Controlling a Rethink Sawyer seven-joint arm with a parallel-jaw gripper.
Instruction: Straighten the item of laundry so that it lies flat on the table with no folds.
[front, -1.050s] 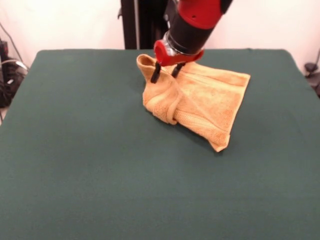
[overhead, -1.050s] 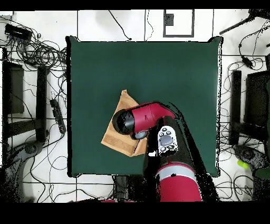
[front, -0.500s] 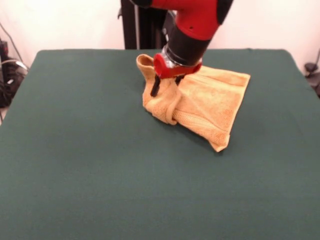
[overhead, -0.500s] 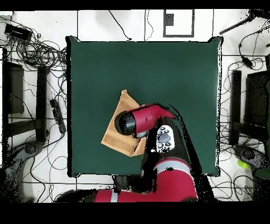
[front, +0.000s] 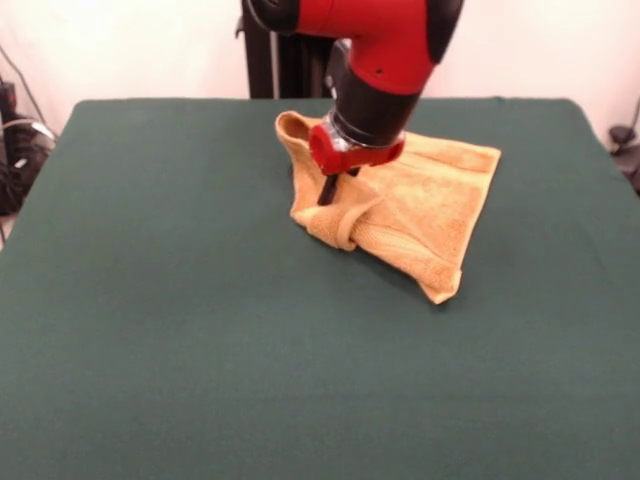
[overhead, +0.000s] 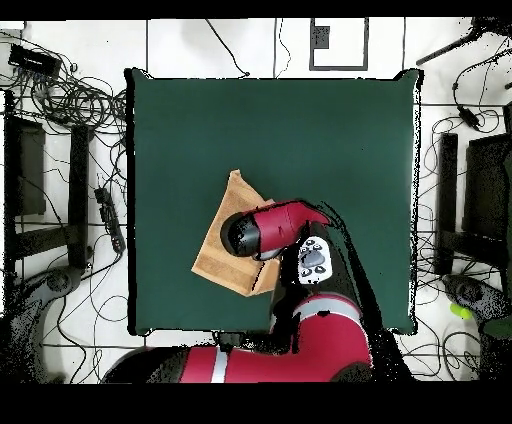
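Observation:
The item of laundry, an orange-tan towel, lies crumpled at the far middle of the green table. Its left part is bunched into a raised fold with a rolled hem, and its right part lies flatter, running to a corner near the front. My gripper points down into that raised fold, its dark fingers close together and shut on the cloth. In the overhead view the red arm covers the gripper and much of the towel, which lies near the table's lower left edge.
Black stands and tangled cables lie on the floor around the table. A dark column rises behind the table's far edge. More cables sit at the left of the front view.
The gripper has come down into the towel's raised fold and its fingers have drawn together on the cloth. The fold has shifted slightly. The arm's base has swung round in the overhead view.

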